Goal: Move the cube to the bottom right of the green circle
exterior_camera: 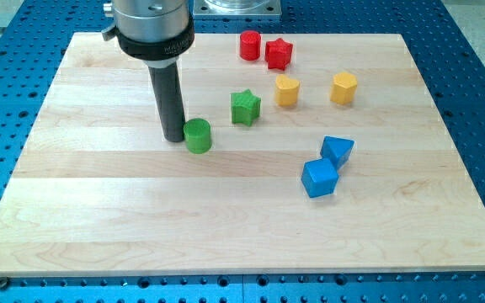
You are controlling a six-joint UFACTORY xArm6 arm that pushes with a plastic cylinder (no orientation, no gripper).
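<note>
The blue cube lies right of the board's middle, with a blue triangular block touching its upper right corner. The green circle, a short cylinder, stands left of centre. My tip rests on the board right against the green cylinder's left side. The cube is well to the right of and a little below the cylinder, far from my tip.
A green star lies up and right of the cylinder. A red cylinder and red star sit near the top edge. Two yellow blocks lie to the right. The wooden board lies on a blue perforated table.
</note>
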